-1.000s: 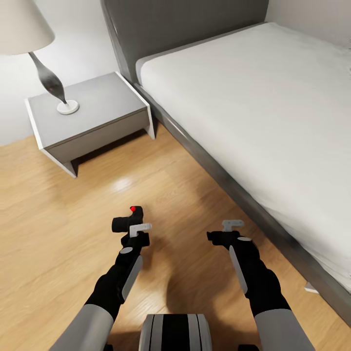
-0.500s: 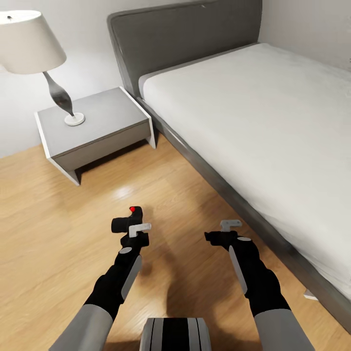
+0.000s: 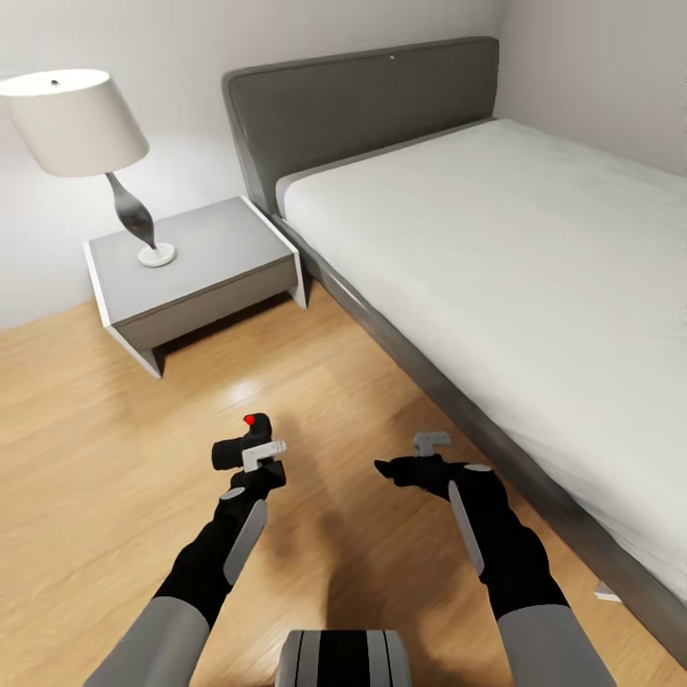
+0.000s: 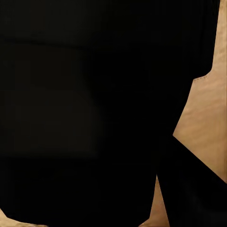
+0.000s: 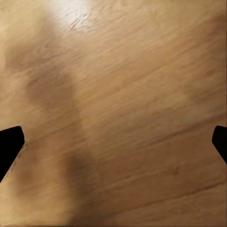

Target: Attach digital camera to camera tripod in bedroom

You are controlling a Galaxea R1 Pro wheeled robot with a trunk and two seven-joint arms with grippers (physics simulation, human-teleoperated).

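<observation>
A robot stands in a bedroom, its left gripper carrying the camera low over the plank floor. The small black body, a red dot on its top, sits at the tip of the arm, and in the left wrist view a black mass presses right up against the lens with strips of wood showing beside it — so the fingers look clamped on the camera, though they themselves are hard to make out. The right gripper hangs over bare floor with nothing in it; in its wrist view the two dark fingertips sit at opposite edges, spread wide.

By the look of things the first part of the job is done: the camera is picked up and inside the bedroom. The rest is open — no tripod stands on the stretch of floor ahead, so it has yet to be found and approached, and the camera set on its head.

Ahead lie the bed with its grey headboard and white mattress, a grey nightstand just beside it, and a lamp with a pale shade on top.

No brand, label or lettering can be read anywhere; the red dot is the sole marking.
</observation>
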